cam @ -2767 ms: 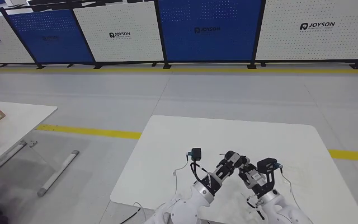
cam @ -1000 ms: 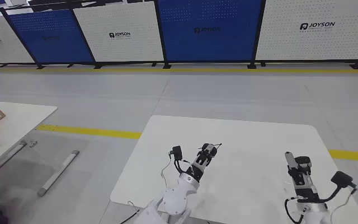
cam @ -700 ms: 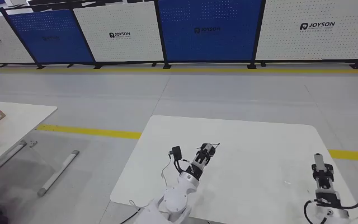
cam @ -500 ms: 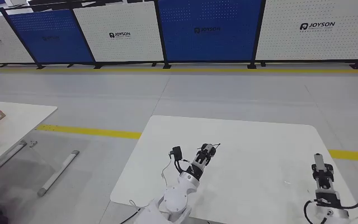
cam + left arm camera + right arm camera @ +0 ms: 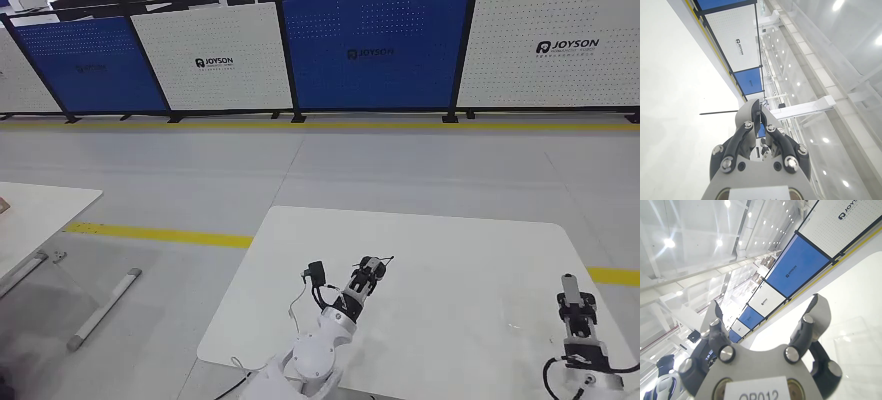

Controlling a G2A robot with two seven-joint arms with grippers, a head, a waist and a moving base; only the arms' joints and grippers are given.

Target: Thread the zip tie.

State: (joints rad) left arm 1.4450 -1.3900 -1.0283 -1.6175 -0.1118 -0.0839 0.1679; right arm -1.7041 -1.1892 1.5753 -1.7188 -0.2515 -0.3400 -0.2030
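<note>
- The left tool sits well above the worktop, left of the middle and nearer the near edge than the far one. Its jaws are pressed together on the zip tie.
- The zip tie is a thin dark strip, held at one end. The rest sticks out straight and free, roughly crosswise to the left tool's jaws and clear of the surface. Its pointed tip is the part farthest from the grip.
- In the top view the free length of the zip tie runs from the left tool toward the far right, so its long axis lies slanted across the worktop.
- The tie's head is hidden in the grip, so I cannot tell whether the tail is through it.
- The right tool is by the near right corner of the worktop, well apart from the tie. In its wrist view the right tool has its jaws wide apart and nothing between them.
- The relation that matters:
  - The tie lies toward the left side of the worktop from the right tool, with its tip aimed loosely toward the right side.
  - The left arm is the nearer one, since it already holds the tie.
  - If threading remains, the right tool would probably have to cross the worktop and line up along the strip's axis to take the tip.
</note>
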